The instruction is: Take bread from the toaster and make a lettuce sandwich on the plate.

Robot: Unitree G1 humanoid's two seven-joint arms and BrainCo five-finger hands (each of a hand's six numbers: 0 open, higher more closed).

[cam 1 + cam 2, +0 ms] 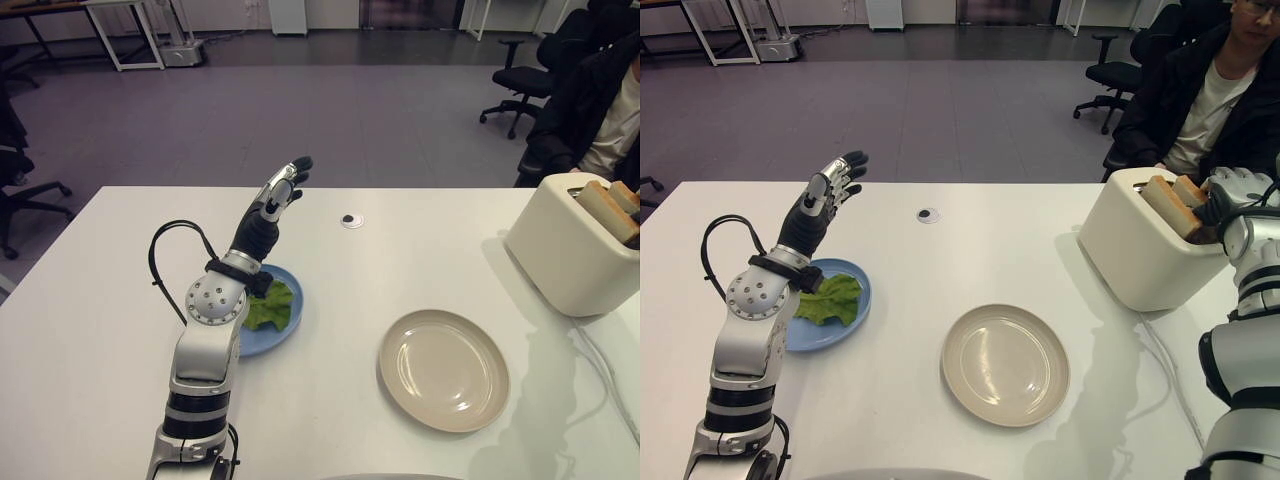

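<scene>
Left eye view: what you have on the left side of the table.
Left hand: raised above the far rim of the small round blue plate, stretched wide and pointing up, holding nothing.
Lettuce: one crinkled green lettuce leaf lies on that blue plate, below and nearer than the hand (so it would have to come back and down for the leaf).
Serving plate: one round beige ceramic plate, bare, sits on the white table between the lettuce and the toaster.
Toaster: one cream-coloured rounded toaster stands at the table's right side, well apart from the left hand.
Bread: two pale tan bread slices stand on edge in the slots, side by side, their tops clear of the toaster.

Right eye view: where your coming move is decided.
Right hand: at the top of the toaster, touching or just beside the farther slice. You cannot tell whether it has closed on it.
Deciding relation: the bread lies right at the right hand and far to the right of the left hand, so the right arm is plainly the nearer one.
Long axis: the slices stand upright, so judge the lift as straight up out of the slot, then leftward and nearer to the beige plate.
Count: two hands, two bread slices, one lettuce leaf, two plates (one blue, one beige), one toaster.
</scene>
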